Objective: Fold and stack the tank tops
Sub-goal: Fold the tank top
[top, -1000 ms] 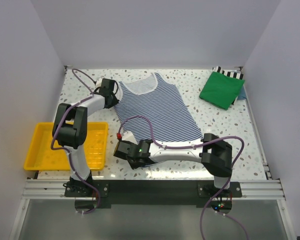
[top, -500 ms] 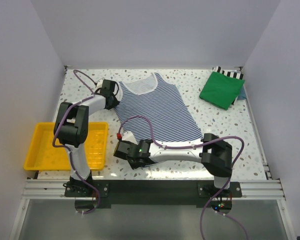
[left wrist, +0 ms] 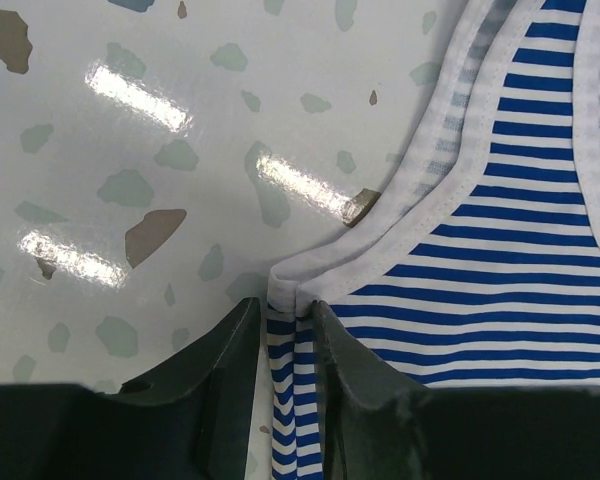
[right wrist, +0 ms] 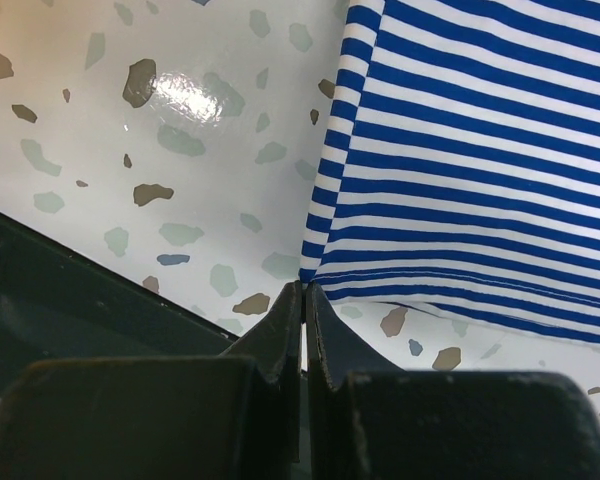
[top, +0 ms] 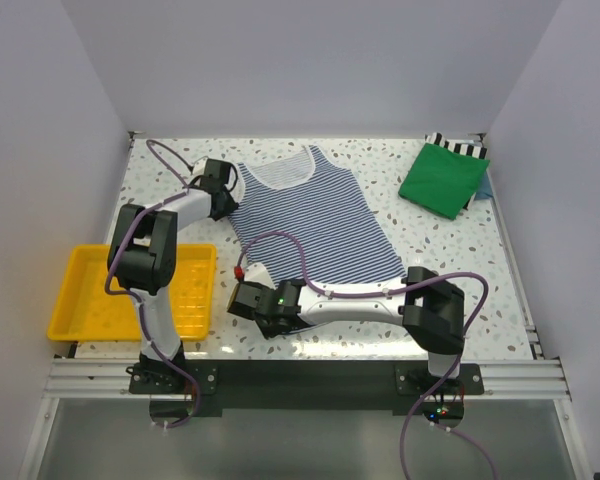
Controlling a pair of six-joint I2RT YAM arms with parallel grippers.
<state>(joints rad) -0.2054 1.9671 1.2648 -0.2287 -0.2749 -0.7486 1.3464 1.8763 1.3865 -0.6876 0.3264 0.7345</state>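
Grippers at striped tank top: left gripper closing at underarm corner (white-trimmed), right gripper pinching hem corner.

The striped tank top lies spread flat mid-table; the folded green one sits far right.

Bright even overhead light; glare patches on table; wrist views sharp, shadows soft.

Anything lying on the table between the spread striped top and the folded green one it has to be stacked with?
Nothing visible: only bare table separates the striped top from the green top.
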